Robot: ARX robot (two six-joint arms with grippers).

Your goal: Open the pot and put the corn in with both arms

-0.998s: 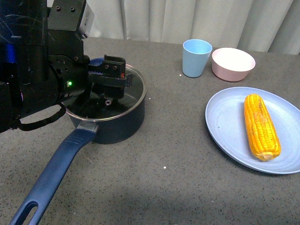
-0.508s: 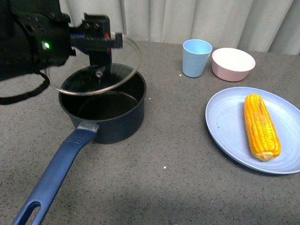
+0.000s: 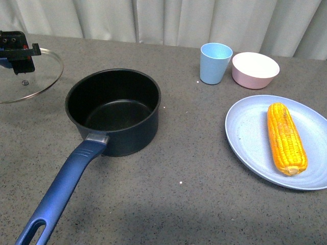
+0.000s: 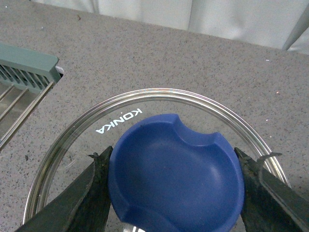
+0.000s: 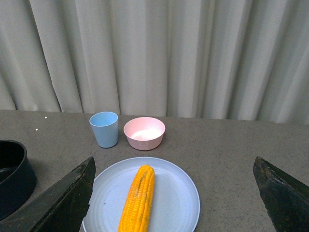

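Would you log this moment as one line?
pot: open | glass lid: in left gripper | corn: on blue plate | right gripper: open

Grey speckled tabletop (image 3: 204, 204); pale pleated curtain (image 3: 168, 20) behind (soft, even light).

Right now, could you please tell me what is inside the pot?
Nothing visible: the pot shows a bare black floor and far inner wall. Its near inner wall is hidden behind the rim. The corn lies on the blue plate.
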